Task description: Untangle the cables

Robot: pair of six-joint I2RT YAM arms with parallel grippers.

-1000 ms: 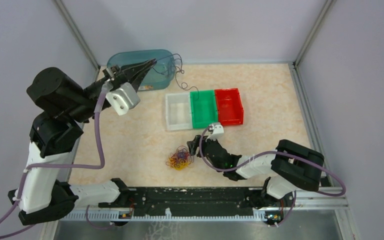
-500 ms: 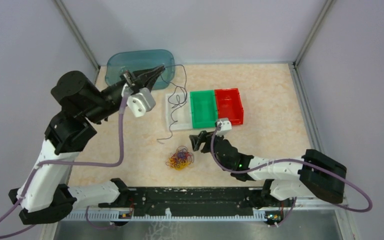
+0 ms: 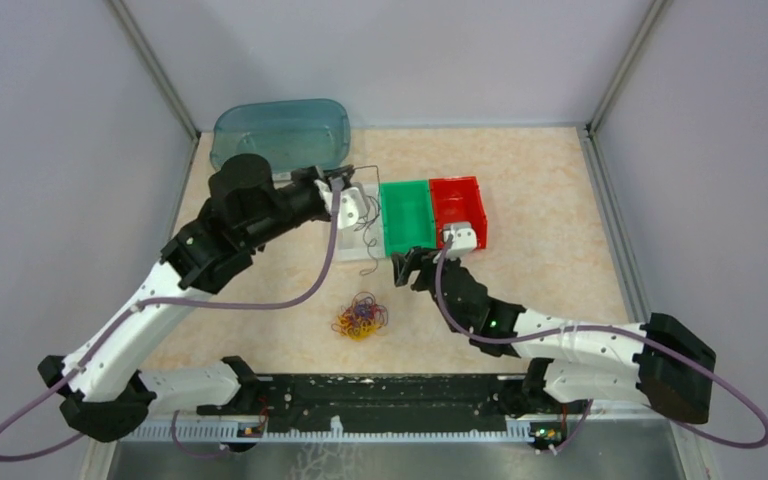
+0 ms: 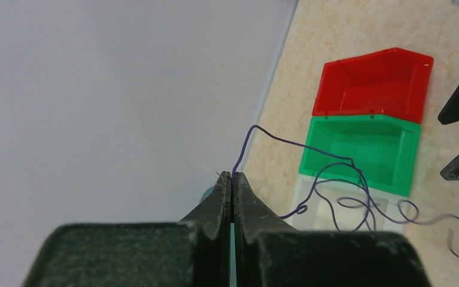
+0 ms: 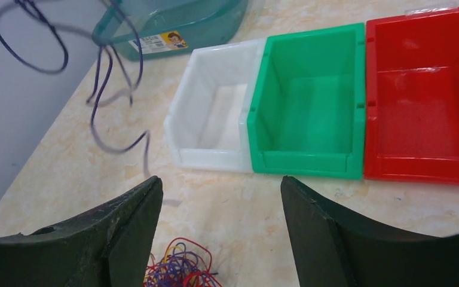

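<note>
My left gripper [image 3: 344,174] is shut on one end of a thin dark purple cable [image 3: 366,226], pinched between the fingertips in the left wrist view [image 4: 233,174]. The curly purple cable [image 4: 334,168] hangs from it over the white bin [image 3: 348,249] and shows at the upper left of the right wrist view [image 5: 98,101]. A small tangled clump of purple, red and yellow-orange cables [image 3: 360,316] lies on the table, also low in the right wrist view [image 5: 179,270]. My right gripper [image 3: 406,268] is open and empty [image 5: 219,179], just right of and beyond the clump.
A green bin [image 3: 407,215] and a red bin [image 3: 460,205] stand joined to the right of the white bin [image 5: 215,158]. A teal translucent tub [image 3: 280,130] sits at the back left corner. Metal frame posts and grey walls bound the table.
My left gripper has carried the purple cable from over the teal tub rightward and down to over the white bin. My right gripper has moved forward, away from the clump toward the bins.
</note>
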